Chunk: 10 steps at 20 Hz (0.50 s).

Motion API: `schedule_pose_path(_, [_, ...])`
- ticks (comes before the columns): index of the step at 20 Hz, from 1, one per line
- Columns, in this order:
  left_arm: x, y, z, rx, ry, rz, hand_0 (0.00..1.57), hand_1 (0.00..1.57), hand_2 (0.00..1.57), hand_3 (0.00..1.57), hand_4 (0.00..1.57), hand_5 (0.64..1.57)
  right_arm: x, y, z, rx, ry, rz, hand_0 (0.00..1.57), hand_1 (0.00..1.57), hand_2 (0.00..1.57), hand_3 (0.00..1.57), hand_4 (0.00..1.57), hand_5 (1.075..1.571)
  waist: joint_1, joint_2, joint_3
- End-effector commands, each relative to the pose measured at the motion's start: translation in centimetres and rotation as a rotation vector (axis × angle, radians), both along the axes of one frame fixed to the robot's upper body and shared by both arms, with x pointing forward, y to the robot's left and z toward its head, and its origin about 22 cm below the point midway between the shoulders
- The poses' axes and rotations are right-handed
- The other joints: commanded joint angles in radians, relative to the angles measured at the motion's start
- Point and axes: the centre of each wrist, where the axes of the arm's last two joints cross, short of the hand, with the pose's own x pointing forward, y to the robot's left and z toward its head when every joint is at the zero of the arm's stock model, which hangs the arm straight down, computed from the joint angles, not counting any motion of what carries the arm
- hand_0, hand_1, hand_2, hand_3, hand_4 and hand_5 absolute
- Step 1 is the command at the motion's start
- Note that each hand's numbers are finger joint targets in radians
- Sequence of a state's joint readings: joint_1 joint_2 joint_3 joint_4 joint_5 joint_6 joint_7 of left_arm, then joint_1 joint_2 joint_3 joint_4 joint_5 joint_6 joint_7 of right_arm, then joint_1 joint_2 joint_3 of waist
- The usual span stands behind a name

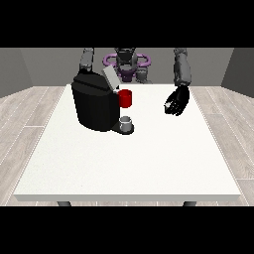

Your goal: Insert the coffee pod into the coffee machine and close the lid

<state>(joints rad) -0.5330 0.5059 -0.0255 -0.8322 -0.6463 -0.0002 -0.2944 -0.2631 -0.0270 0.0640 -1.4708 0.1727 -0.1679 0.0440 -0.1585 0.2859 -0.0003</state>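
- Black, rounded coffee machine [94, 106] standing left of centre in the frame, its grey lid [111, 78] tilted up and open, not yet closed.
- Red cylindrical piece [126, 98] showing at the machine's front, just right of its body; could be the coffee pod or part of the machine, cannot tell which.
- Small grey cup [126, 122] resting on the machine's base below it.
- Robot hand at the view's right [177, 101] hanging over the desk, well apart from the machine, fingers loosely curled, holding nothing.
- Robot hand at the view's left hidden behind the machine; state impossible to tell.
- Risk: closing the lid on a pod not fully seated, leaving it jammed or ajar.
- Risk: nudging the machine or tipping the cup with an unseen arm working behind it.
- Large white desk [124, 163] flat and matte; pale wood-plank floor [20, 119] around it, grey walls [30, 69] at the upper edge.
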Motion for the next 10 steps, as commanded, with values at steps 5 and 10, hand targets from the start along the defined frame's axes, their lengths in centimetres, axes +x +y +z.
schedule_pose_path(5, [0.7, -1.1, -0.5, 0.206, 0.104, -0.058, 0.88, 0.88, 1.0, 0.82, 0.28, 1.571, 0.5, -0.6, -2.5, -0.002, 0.042, 0.001, 0.0, 0.0, 0.0, 0.0, 0.0, 1.571, 0.007, -0.01, 0.0007])
schedule_pose_path(10, [0.9, -1.7, -2.3, 0.216, 0.197, -0.08, 0.76, 0.76, 0.98, 0.86, 0.4, 1.571, 0.1, 0.9, -2.5, 0.007, 0.107, -0.002, 0.0, 0.0, 0.0, 0.0, 0.0, 1.571, 0.013, -0.075, 0.0001])
